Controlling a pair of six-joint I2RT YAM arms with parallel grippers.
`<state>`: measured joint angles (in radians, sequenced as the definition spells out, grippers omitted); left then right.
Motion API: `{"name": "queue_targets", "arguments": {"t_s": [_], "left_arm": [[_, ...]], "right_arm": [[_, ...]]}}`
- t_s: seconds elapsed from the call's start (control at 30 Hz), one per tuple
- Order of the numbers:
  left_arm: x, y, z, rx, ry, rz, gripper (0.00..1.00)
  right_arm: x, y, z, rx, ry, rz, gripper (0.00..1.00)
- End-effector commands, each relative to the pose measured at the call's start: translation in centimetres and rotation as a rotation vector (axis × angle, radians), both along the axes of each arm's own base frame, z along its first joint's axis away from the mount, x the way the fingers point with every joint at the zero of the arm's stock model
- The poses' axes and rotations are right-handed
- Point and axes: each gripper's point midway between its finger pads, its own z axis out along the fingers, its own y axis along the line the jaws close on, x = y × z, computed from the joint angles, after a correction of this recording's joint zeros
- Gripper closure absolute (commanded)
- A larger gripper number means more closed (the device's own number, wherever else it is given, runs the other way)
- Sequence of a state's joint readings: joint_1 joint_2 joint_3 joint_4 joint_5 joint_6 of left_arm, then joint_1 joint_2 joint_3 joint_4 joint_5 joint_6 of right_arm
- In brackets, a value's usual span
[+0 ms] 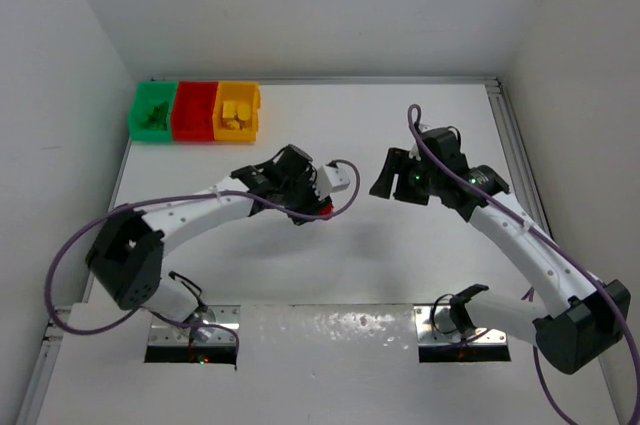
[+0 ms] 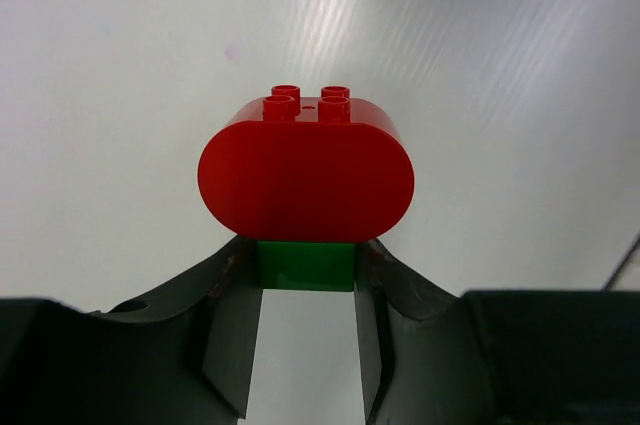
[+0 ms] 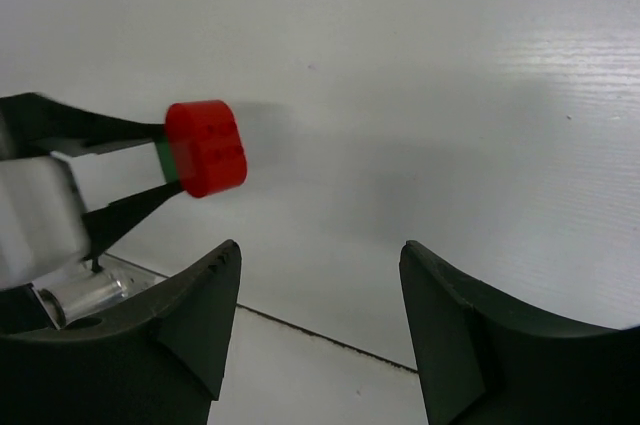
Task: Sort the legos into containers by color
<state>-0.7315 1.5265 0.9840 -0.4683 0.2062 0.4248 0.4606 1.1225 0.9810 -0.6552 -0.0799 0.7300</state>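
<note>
My left gripper is shut on a small green lego, pinched between both fingers. A red lego with rounded ends and studs on top is stuck to the front of the green one. Both hang above the white table near its middle. The right wrist view shows the same red lego at upper left, held by the left fingers. My right gripper stands open and empty, facing the left one. The containers sit at the far left: green, red and yellow.
Green pieces lie in the green bin and yellow pieces in the yellow bin. White walls close the table on the left, back and right. A metal rail runs along the right edge. Two metal base plates sit at the near edge.
</note>
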Motion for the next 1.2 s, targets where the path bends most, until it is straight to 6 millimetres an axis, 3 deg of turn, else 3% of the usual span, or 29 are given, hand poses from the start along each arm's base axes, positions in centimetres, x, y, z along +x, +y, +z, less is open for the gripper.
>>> {"name": "queue_targets", "arguments": {"t_s": [0.0, 0.13, 0.3, 0.6, 0.87, 1.0, 1.17], "left_arm": [[0.4, -2.7, 8.3, -0.205, -0.080, -0.054, 1.00], [-0.1, -2.9, 11.2, -0.248, -0.090, -0.062, 1.00], [0.7, -3.2, 13.1, -0.263, -0.136, -0.070, 1.00], [2.2, -4.5, 16.3, -0.299, -0.192, -0.077, 1.00], [1.8, -4.5, 16.1, -0.304, -0.171, -0.078, 1.00], [1.8, -4.8, 16.5, -0.320, -0.167, -0.076, 1.00], [1.9, -5.1, 17.3, -0.339, -0.162, -0.063, 1.00]], "right_arm": [[1.6, 1.4, 2.3, 0.081, -0.090, 0.014, 0.36], [2.5, 2.6, 5.3, 0.172, -0.158, 0.036, 0.36], [2.7, 7.0, 9.8, 0.467, -0.247, 0.154, 0.31], [1.8, 9.1, 6.9, 0.446, -0.140, 0.203, 0.34], [1.8, 10.0, 6.2, 0.454, -0.117, 0.220, 0.34], [1.9, 10.5, 6.2, 0.471, -0.113, 0.224, 0.44], [1.8, 10.7, 6.2, 0.474, -0.111, 0.230, 0.78]]}}
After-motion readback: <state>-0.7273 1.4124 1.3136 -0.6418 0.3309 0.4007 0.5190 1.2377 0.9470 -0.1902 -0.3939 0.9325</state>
